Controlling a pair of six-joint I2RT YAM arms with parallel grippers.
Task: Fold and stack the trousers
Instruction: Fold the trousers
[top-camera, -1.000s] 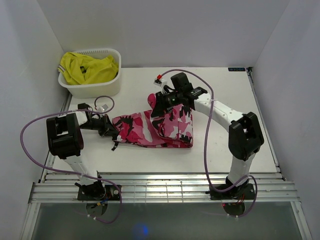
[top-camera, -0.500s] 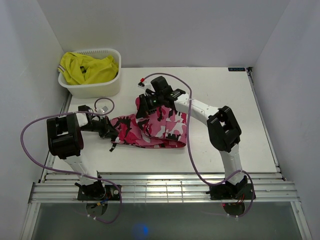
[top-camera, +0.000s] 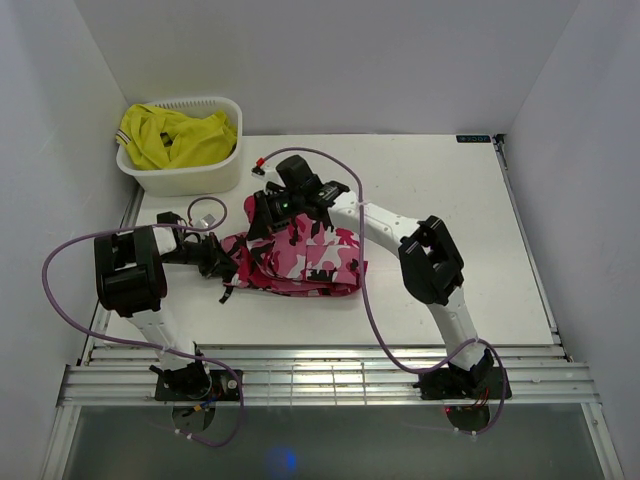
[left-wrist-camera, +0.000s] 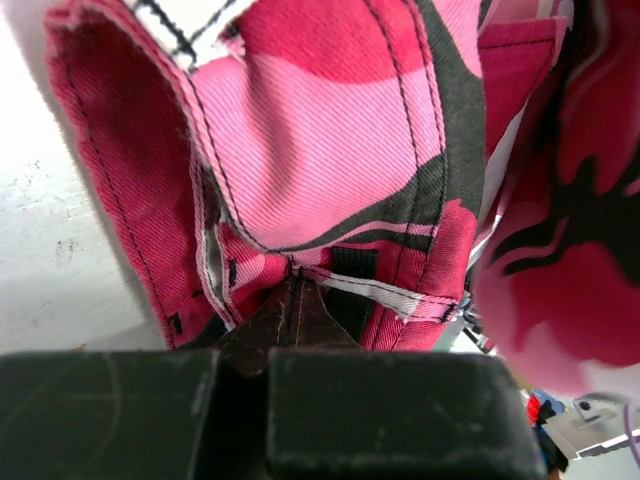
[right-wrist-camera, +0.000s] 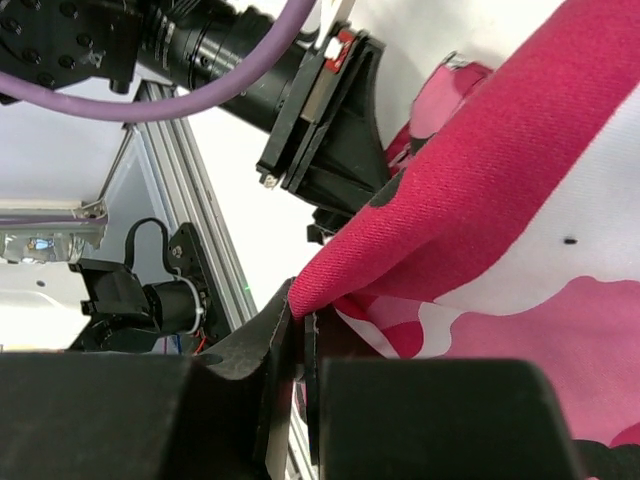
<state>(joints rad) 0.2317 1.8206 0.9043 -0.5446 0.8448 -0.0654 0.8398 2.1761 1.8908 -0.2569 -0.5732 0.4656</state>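
Note:
The pink, white, dark red and black camouflage trousers (top-camera: 305, 262) lie bunched in a doubled-over heap left of the table's middle. My left gripper (top-camera: 228, 262) is shut on the trousers' left end, its tips pinching a seam (left-wrist-camera: 292, 275) beside a belt loop. My right gripper (top-camera: 262, 218) is shut on a folded edge of the trousers (right-wrist-camera: 330, 290), lifted above the heap's left part, close to the left gripper. The right arm reaches far across to the left. In the right wrist view the left arm's wrist (right-wrist-camera: 300, 110) shows just behind the cloth.
A white basket (top-camera: 185, 172) holding a yellow garment (top-camera: 175, 137) stands at the back left corner. A purple cable (top-camera: 205, 212) loops on the table beside the left arm. Bare white table (top-camera: 450, 200) lies to the right. Aluminium rails (top-camera: 330, 375) run along the near edge.
The right gripper has carried its end of the trousers leftward over the rest, doubling the cloth and shortening the heap. The left gripper has kept still, holding the left end.

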